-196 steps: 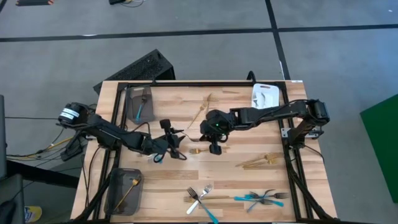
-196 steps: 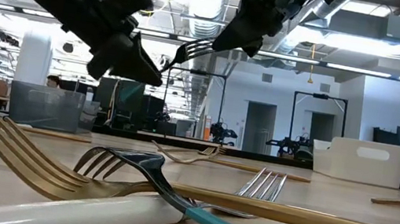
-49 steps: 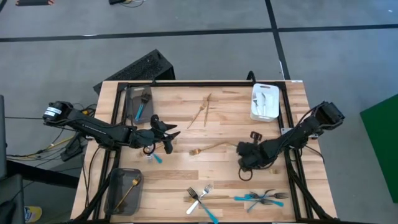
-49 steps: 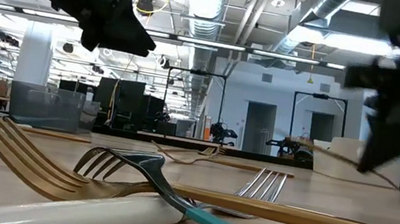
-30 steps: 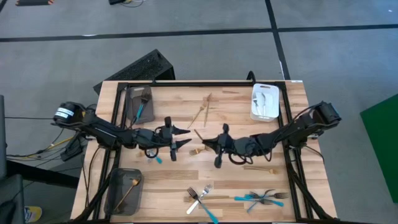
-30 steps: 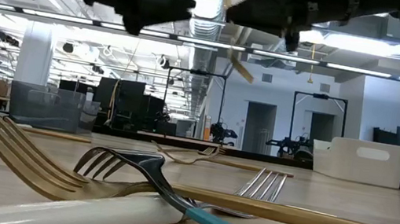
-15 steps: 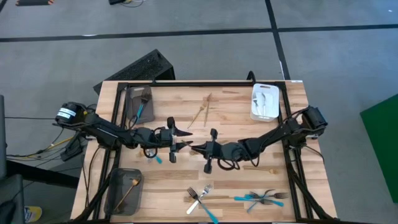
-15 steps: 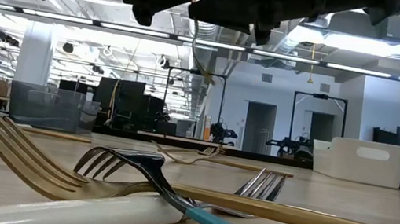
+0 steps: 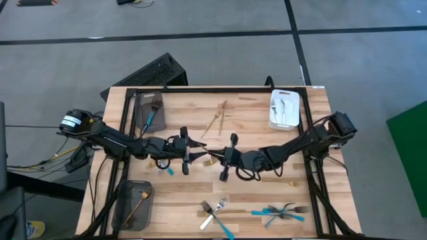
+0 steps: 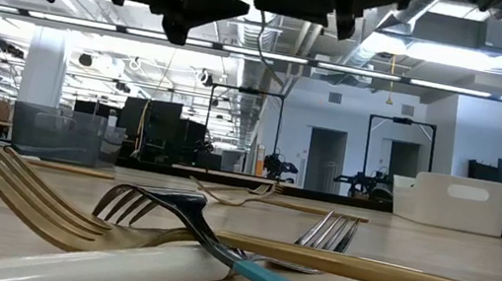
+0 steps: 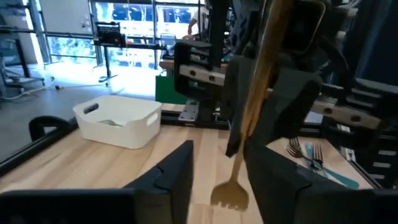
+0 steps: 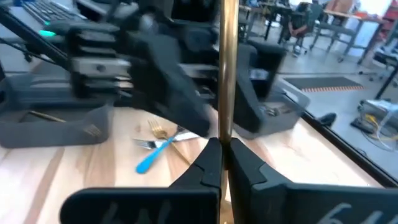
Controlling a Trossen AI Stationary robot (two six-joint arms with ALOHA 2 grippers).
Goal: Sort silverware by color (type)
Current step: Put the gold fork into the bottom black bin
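Above the table's middle my right gripper is shut on a gold fork. My left gripper faces it from the left, open, one finger on each side of the fork with a gap showing. On the wood lie other pieces of silverware: gold ones, a turquoise-handled one, and mixed heaps by the near edge. My right gripper pinches the gold fork's handle between its two fingers, coming level from the table's right, with the fingers lying across the handle. The fork is lifted clear of the table and stands roughly upright, its tines pointing down.
A grey tray at the far left holds a turquoise-handled piece. Another grey tray at the near left holds a gold fork. A white tray at the far right holds silver pieces. Bare wood lies around the middle.
My right gripper has carried the gold fork toward the table's left, up to my left gripper. My left gripper has risen, and its fingers now stand on either side of the fork.
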